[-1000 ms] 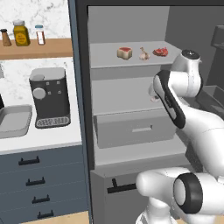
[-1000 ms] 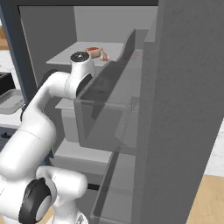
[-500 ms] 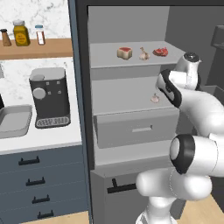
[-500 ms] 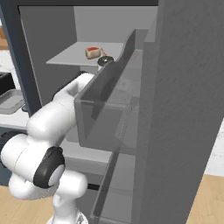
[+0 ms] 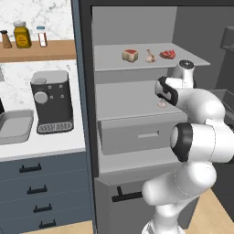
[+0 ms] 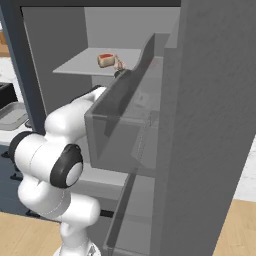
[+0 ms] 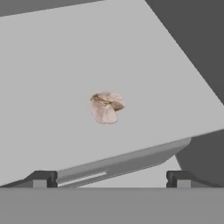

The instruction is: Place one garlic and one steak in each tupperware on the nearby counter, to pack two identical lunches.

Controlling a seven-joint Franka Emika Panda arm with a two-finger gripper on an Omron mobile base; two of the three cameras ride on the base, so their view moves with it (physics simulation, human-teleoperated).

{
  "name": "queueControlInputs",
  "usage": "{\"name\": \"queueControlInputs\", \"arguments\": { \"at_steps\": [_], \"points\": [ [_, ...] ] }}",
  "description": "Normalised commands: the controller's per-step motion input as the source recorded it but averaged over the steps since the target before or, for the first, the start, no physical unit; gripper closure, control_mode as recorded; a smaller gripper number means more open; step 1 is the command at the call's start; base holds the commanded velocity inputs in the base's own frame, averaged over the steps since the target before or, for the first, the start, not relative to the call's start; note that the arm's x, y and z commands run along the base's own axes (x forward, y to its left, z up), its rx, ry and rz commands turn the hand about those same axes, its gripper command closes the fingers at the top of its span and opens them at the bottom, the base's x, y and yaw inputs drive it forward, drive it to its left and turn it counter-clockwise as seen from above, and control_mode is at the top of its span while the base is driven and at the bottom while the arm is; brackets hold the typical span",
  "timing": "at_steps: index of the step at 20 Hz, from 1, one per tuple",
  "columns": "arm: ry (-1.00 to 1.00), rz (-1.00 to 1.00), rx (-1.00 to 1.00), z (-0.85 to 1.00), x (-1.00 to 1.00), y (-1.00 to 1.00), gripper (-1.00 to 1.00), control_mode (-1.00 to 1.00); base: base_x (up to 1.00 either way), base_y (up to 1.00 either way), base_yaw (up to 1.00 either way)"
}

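Observation:
A pinkish garlic [image 7: 107, 106] lies alone on the fridge's middle shelf [image 5: 128, 103], and the same garlic [image 5: 162, 104] shows just under my hand in the left base view. My gripper [image 7: 111, 181] hangs open above it, a short way off, with nothing between its fingertips [image 7: 40, 179]. On the top shelf sit a steak [image 5: 130, 55], another garlic [image 5: 150, 56] and a second steak [image 5: 167, 54]. The right base view catches a steak [image 6: 105, 60] and a garlic [image 6: 119, 64] up there. One grey tupperware [image 5: 16, 125] rests on the white counter [image 5: 45, 141] at far left.
A black coffee machine [image 5: 51, 101] stands on the counter beside the tupperware. The open fridge door with its clear bin [image 6: 125, 125] rises close on the arm's right. A grey fridge drawer [image 5: 137, 132] sits below the middle shelf. Jars line a wooden wall shelf [image 5: 36, 48].
The arm has folded, its elbow rising higher, while the hand stays over the middle shelf's garlic. The jaws remain wide open.

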Motion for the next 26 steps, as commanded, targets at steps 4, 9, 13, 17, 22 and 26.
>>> {"name": "queueControlInputs", "arguments": {
  "at_steps": [4,9,13,17,22,26],
  "points": [
    [0.00,0.00,0.00,0.00,0.00,0.00,-1.00,-1.00,0.00,0.00,0.00],
    [0.02,0.00,0.00,-0.08,0.09,0.00,-1.00,-1.00,0.00,0.00,0.00],
    [0.00,0.00,0.00,-0.19,0.26,-0.02,-1.00,-1.00,0.00,0.00,0.00],
    [0.04,0.00,0.00,-0.27,0.41,-0.07,-1.00,-1.00,0.00,0.00,0.00],
    [0.14,0.00,0.00,-0.33,0.46,-0.09,-1.00,-1.00,0.00,0.00,0.00],
    [0.07,0.00,0.00,-0.28,0.47,-0.14,-1.00,-1.00,0.00,0.00,0.00]
  ]
}}
